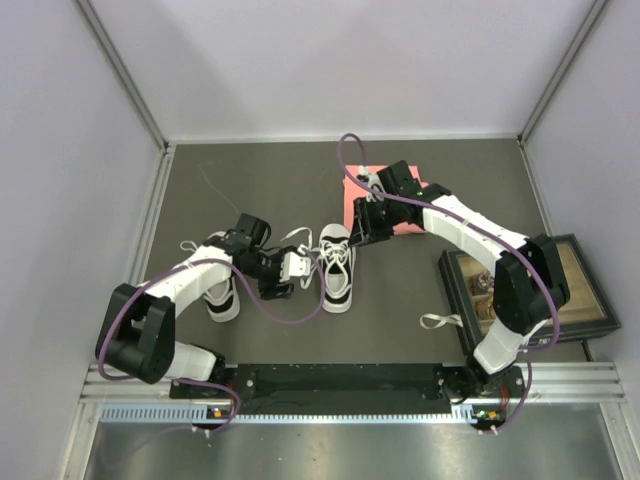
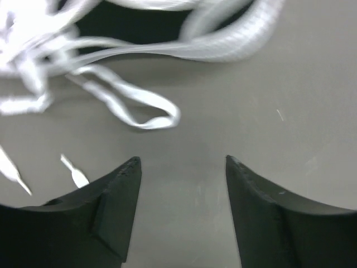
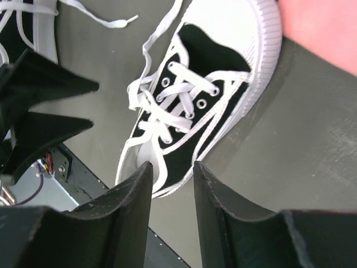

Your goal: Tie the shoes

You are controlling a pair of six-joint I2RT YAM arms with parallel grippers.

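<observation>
toward the near-left of the table [image 1: 400, 310], the first shoe [image 1: 222, 298] lies partly under the left arm. the second shoe [image 1: 337, 268] sits around the table's middle, its laces loose. the left gripper [image 1: 296, 265] is just beside it, jaws spread wide with nothing between them, a lace loop [image 2: 146, 114] flat on the table ahead. the right gripper [image 1: 362, 235] hangs by that shoe's far end, jaws narrowly parted and empty. a pink pad [image 1: 395, 210] lies farther back
</observation>
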